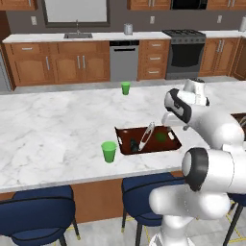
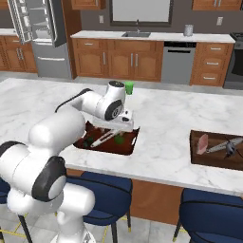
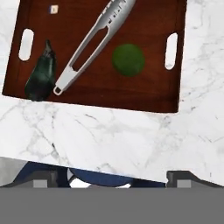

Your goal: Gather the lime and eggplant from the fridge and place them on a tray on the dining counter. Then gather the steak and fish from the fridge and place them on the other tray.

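Note:
On the dining counter [image 1: 57,129] a dark red-brown tray [image 3: 144,94] holds the lime [image 3: 128,59], the eggplant [image 3: 40,78] at its other end, and silver tongs [image 3: 89,43] between them. My gripper [image 3: 113,177] hangs open above the tray's near edge with nothing between its fingertips [image 3: 43,177]. The same tray [image 1: 126,145], lime [image 1: 161,136] and eggplant [image 1: 133,144] sit below my hand. To the right lies the other tray [image 2: 216,159] with a pink steak [image 2: 203,144] and a grey elongated thing [image 2: 220,146] I cannot identify. The fridge [image 2: 47,61] stands open at the far left.
Two bright green cups stand on the counter, one [image 1: 109,151] left of the tray and one [image 1: 125,88] at the far edge. Blue stools [image 1: 38,211] line the near side. Wall cabinets, a sink and a stove [image 1: 185,53] run along the back.

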